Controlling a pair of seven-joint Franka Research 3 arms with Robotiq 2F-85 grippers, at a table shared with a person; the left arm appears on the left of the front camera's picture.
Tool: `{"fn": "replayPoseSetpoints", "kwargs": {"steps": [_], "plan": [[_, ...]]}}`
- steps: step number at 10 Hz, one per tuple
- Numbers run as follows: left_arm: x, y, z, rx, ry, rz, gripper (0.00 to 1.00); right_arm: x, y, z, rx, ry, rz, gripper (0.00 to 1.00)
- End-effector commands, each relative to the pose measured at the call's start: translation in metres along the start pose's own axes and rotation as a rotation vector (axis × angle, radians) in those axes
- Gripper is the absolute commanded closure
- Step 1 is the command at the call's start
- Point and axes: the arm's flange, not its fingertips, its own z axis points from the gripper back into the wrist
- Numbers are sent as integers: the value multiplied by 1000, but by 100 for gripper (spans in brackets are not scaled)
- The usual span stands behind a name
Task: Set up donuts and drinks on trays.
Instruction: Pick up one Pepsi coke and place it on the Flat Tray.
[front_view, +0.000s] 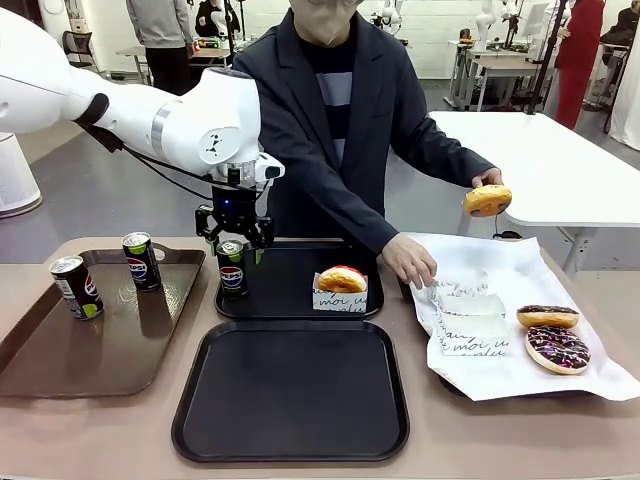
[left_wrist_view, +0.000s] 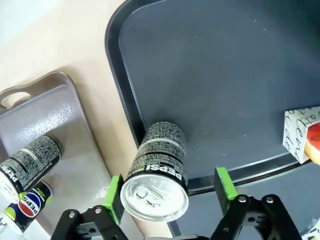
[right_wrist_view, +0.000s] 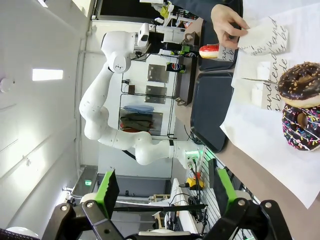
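Left of the far tray (front_view: 285, 280), a brown tray (front_view: 120, 350) carries two cans (front_view: 77, 287) (front_view: 141, 261). Over the far tray's left end hangs the left gripper (front_view: 235, 243), jaws spread around a third can (front_view: 231, 268). That can stands upright just inside the tray's left rim, and a gap shows beside one pad (left_wrist_view: 225, 185). A sleeved donut (front_view: 341, 282) sits on the far tray's right half. The near tray (front_view: 290, 390) lies in front. Right of the far tray, one hand (front_view: 410, 262) rests on white paper (front_view: 480, 260), the other hand (front_view: 490, 178) holds a glazed donut (front_view: 487, 201), and two chocolate donuts (front_view: 547, 317) (front_view: 557, 349) lie farther right. The right gripper (right_wrist_view: 162, 192) is spread, pinching nothing.
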Motion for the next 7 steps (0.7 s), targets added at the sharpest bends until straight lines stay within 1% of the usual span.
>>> {"fn": "replayPoseSetpoints", "kwargs": {"steps": [1,2,4,5,6,7], "plan": [[-17,3,13,-49,1,-35,8,0,0,0,6,-2,5,0],[-26,2,21,-58,0,-56,0,0,0,0,6,-2,5,0],[-60,6,36,-15,22,-42,0,0,0,0,6,-2,5,0],[-94,14,40,40,69,-17,0,0,0,0,6,-2,5,0],[-127,26,42,60,98,-35,0,0,0,0,6,-2,5,0],[-158,39,42,51,98,-64,0,0,0,0,6,-2,5,0]]}}
